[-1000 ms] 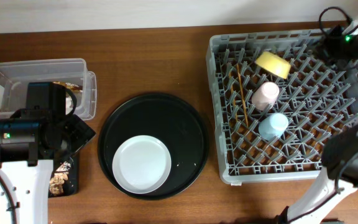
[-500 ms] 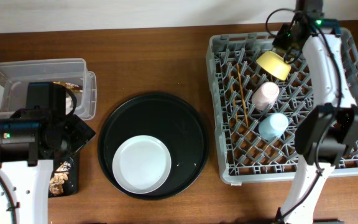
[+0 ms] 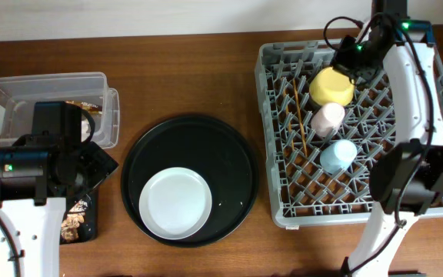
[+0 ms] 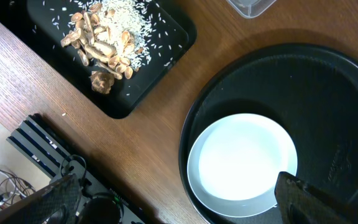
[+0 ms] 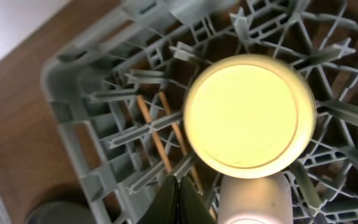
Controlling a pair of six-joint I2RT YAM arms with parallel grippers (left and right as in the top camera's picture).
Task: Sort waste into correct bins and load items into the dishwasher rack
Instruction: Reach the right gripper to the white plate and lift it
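The grey dishwasher rack (image 3: 283, 208) holds the yellow bowl (image 3: 331, 85) bottom up, the pink cup (image 3: 328, 118), the blue cup (image 3: 337, 155) and the chopsticks (image 3: 299, 115). My right gripper (image 3: 352, 60) is shut and empty just above the rack, beside the bowl (image 5: 248, 115); its fingers (image 5: 180, 199) hang over the chopsticks (image 5: 157, 140) next to the pink cup (image 5: 253, 202). The pale plate (image 3: 175, 202) lies on the round black tray (image 3: 229, 154). My left gripper (image 4: 176, 194) is open and empty, left of the plate (image 4: 241, 162). Rice and brown scraps (image 4: 104, 34) lie in the shallow black tray (image 4: 173, 50).
The clear tub (image 3: 102, 81) stands at the far left with something brownish (image 3: 83, 108) inside, partly hidden by my left arm. The shallow black tray (image 3: 91, 223) lies just in front of it. Bare wood separates the round tray and the rack.
My right arm swung in from the rack's far right corner to the yellow bowl. The bowl went from tilted on its side to bottom up and shifted slightly left. The left arm stayed still.
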